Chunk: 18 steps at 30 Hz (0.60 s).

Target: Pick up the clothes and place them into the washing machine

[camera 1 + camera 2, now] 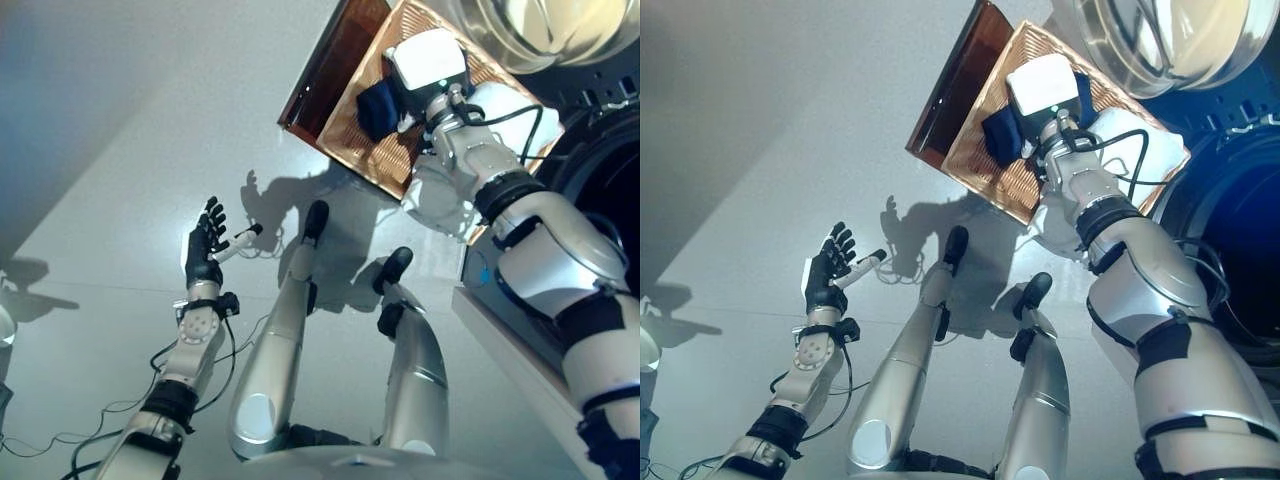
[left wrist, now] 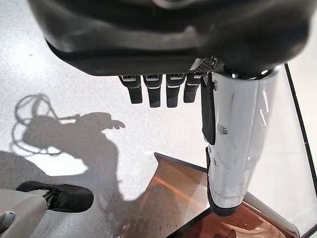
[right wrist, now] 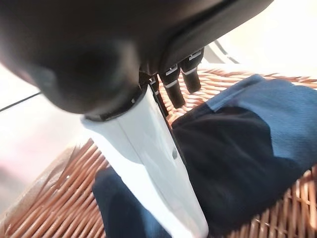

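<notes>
Right hand (image 3: 148,148) open, holding nothing above navy garment (image 3: 233,148) in wicker basket (image 1: 1025,180) (left hand (image 1: 205,250) idle, open); shallow close risks pinching weave, not cloth.

Bare grey floor (image 1: 150,150) lies open around the left hand (image 1: 203,252); the brown woven wicker basket (image 1: 990,160) and the washing machine's round steel door (image 1: 1160,40) crowd the right hand (image 3: 168,74).

Basket (image 1: 1010,180): woven wicker, orange-brown, ribbed weave pattern; separate glossy dark brown wooden piece along one side. Garment (image 3: 247,144) just beyond the right hand's fingers (image 3: 174,87): dark navy with a lighter blue panel, no print visible. Right hand (image 3: 148,144): black fingers, white thumb cover. Left hand (image 1: 204,250): black fingers, white thumb cover. Floor (image 1: 120,150) past the left fingers: plain pale grey. Washing machine (image 1: 590,160): dark drum opening, silver door rim.
</notes>
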### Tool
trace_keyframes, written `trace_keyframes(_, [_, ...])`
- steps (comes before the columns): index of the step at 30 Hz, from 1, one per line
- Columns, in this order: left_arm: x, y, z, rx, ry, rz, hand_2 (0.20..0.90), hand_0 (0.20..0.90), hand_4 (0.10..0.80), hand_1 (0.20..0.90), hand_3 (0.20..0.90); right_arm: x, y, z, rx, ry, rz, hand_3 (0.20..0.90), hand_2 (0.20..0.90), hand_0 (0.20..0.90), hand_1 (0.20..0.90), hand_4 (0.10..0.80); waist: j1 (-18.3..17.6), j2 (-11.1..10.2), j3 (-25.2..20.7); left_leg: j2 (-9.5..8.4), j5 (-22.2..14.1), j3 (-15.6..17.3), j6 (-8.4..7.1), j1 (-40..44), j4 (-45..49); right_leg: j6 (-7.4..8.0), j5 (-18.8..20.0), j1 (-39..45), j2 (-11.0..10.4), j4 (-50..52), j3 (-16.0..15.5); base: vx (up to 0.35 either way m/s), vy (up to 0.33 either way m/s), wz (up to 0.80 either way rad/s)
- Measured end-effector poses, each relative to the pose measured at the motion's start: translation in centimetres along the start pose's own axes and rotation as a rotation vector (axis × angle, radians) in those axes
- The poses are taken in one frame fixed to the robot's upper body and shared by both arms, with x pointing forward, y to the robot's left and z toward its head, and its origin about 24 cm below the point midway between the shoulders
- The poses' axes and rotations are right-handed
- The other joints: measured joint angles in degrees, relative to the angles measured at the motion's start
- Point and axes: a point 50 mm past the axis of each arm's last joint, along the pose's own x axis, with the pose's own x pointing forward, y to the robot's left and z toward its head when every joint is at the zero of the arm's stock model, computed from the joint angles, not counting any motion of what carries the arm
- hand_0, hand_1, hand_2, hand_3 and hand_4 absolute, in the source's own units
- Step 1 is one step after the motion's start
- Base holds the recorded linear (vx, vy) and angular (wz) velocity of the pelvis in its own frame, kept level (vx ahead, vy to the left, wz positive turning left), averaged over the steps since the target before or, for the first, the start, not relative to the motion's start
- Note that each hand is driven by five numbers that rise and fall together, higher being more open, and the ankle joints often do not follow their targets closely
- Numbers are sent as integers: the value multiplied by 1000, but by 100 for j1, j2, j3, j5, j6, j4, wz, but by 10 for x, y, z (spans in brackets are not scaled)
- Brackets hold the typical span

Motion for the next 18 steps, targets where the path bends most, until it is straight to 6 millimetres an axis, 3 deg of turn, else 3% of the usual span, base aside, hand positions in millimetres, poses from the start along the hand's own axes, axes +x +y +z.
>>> trace_keyframes(4, [0, 3, 0, 5, 1, -7, 900, 900, 800, 900, 900, 0, -1, 1, 6, 2, -3, 483, 483, 483, 483, 502, -12, 0, 0, 0, 2, -5, -4, -14, -5, -2, -2, -13, 0, -9, -4, 0, 0, 0])
trace_keyframes(6, [0, 3, 0, 4, 1, -7, 900, 900, 800, 900, 900, 1, -2, 0, 15, 7, -8, 444, 444, 444, 444, 475, -17, 0, 0, 0, 2, -7, -4, -44, -9, -2, -2, -35, 0, -26, -9, 0, 0, 0])
trace_keyframes(7, [0, 3, 1, 0, -1, -7, 900, 900, 800, 900, 900, 2, -4, -1, 21, 11, -12, 227, 227, 227, 227, 320, -27, 0, 0, -1, 2, -16, -4, -79, -9, -2, -2, -61, 0, -34, -22, -10, 11, 4])
trace_keyframes(8, [0, 3, 2, -4, -4, -11, 900, 900, 800, 900, 900, 2, -5, -2, 26, 16, -17, 200, 200, 200, 200, 300, -29, -1, 0, -4, 2, -21, -4, -130, -9, 1, 0, -111, -1, -32, -26, 0, 0, 0])
trace_keyframes(18, [1, 0, 8, -21, -27, -22, 900, 900, 800, 900, 900, 4, -11, 0, 24, -5, -32, 200, 200, 200, 200, 300, -61, -1, 0, 7, 1, -36, -4, -306, -7, 8, 3, -288, 14, -22, -37, 0, 0, 0])
